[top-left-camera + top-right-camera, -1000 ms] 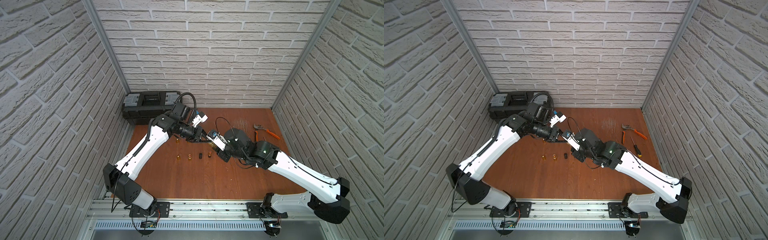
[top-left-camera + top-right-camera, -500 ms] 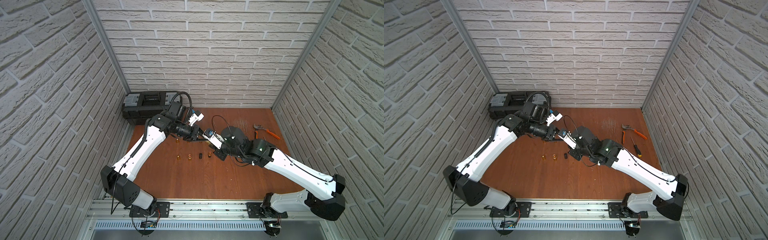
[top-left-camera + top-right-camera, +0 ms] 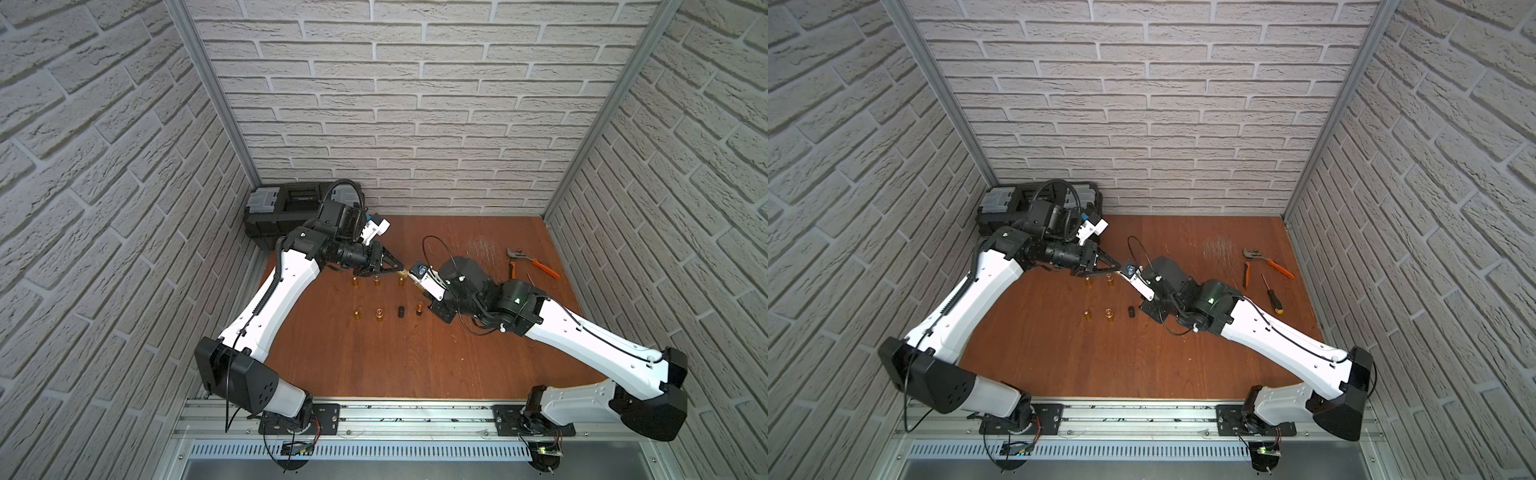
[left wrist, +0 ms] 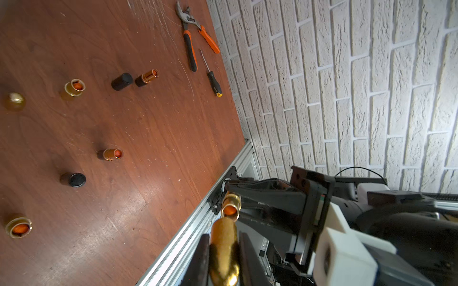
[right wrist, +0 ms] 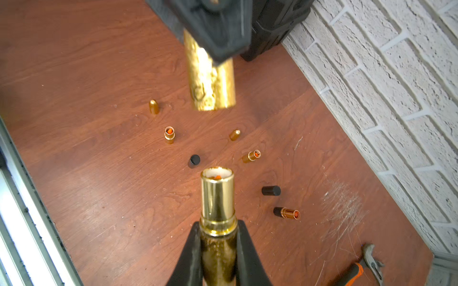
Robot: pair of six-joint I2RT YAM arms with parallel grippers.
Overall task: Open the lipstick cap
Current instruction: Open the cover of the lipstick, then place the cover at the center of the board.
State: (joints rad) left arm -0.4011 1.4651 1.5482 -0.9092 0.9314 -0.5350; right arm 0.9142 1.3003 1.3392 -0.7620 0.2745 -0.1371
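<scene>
Both arms stretched in over the wooden table [image 3: 415,365]. The left gripper [image 3: 395,270] and right gripper [image 3: 410,276] stood tip to tip above its middle, with a speck of gold lipstick [image 3: 402,273] between them. The left fingers held it, while the right's lay mostly hidden under a white camera mount [image 3: 428,282]. Small gold tubes [image 3: 377,281] stood nearby in two rows, a black cap [image 3: 401,311] among them. A black toolbox [image 3: 286,208] sat in the far left corner, and orange-handled pliers [image 3: 534,262] lay near the right wall.
</scene>
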